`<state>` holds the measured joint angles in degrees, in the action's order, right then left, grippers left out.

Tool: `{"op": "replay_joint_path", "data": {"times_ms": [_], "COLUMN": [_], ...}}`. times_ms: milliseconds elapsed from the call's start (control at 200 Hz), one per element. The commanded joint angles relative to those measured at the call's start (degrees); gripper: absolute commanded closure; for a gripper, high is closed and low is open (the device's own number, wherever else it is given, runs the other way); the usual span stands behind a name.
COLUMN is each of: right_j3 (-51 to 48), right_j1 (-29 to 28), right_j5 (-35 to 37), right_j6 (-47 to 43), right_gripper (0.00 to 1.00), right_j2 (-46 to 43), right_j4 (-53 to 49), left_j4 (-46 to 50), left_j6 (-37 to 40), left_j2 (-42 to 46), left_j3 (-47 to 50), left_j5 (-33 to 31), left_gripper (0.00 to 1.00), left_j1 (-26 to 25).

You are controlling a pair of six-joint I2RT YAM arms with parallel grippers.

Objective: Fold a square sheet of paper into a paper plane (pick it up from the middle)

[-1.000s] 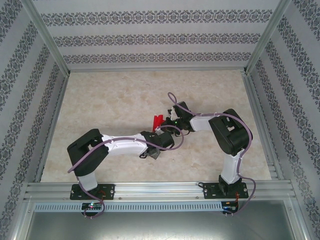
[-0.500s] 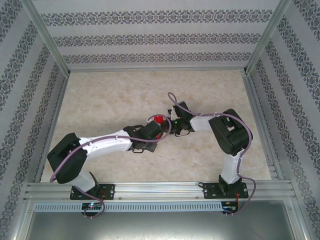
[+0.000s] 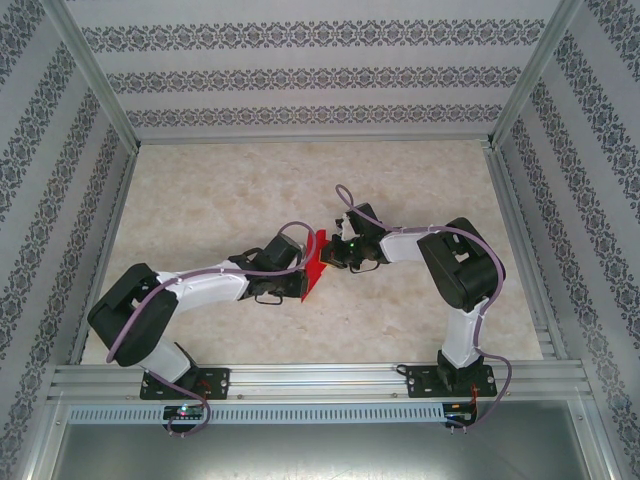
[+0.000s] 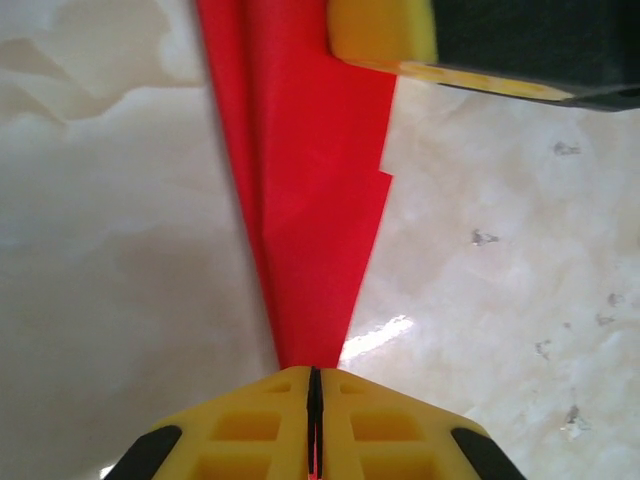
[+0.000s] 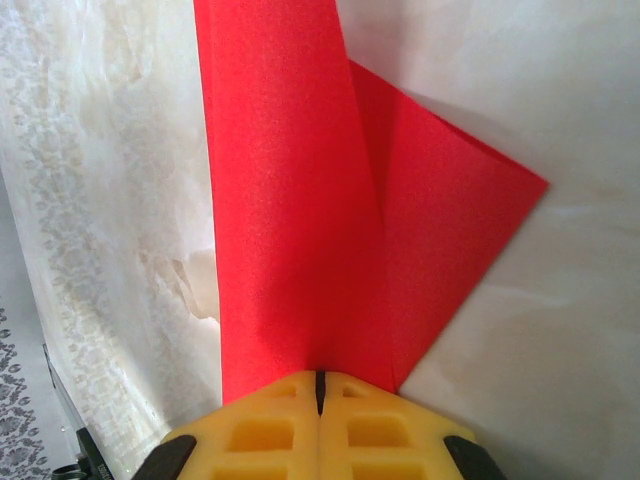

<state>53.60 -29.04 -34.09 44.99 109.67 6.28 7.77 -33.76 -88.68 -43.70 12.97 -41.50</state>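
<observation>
The folded red paper sheet [image 3: 314,268] is held over the middle of the table [image 3: 220,190]. The left gripper [image 4: 314,392] and the right gripper [image 5: 318,392] are at opposite ends of it, the right one's jaws pressed together, the left one's still slightly open.

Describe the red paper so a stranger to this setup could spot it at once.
Look at the middle of the pale marbled table. There, held between the left gripper and the right gripper, only the right one shut on it, is the folded red paper. It is the one bright red thing on the table, a narrow creased strip.
</observation>
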Motion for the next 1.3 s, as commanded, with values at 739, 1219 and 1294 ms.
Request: {"op": "replay_joint_path", "data": {"times_ms": [739,1219,1294], "right_j3": [-2.63,-1.84,-1.52], "right_j1": [-0.10,-0.07,-0.27], "right_j5": [3.30,2.81,1.63], "right_j6": [-1.15,-0.89,-0.53], "right_gripper": [0.97,0.94,0.92], "right_j2": [2.49,-1.21,-2.23], "right_j4": [-2.96,-2.72,-2.16], "left_j4": [-7.07,-7.93,-8.39], "left_j6": [-1.74,-0.70,-0.27], "left_j2": [-6.83,-5.50,-5.31], "left_j3": [0.63,6.50,7.62], "left_j5": [6.49,6.29,6.28], "left_gripper": [0.88,0.89,0.89], "left_j1": [0.72,1.23,1.51]}}
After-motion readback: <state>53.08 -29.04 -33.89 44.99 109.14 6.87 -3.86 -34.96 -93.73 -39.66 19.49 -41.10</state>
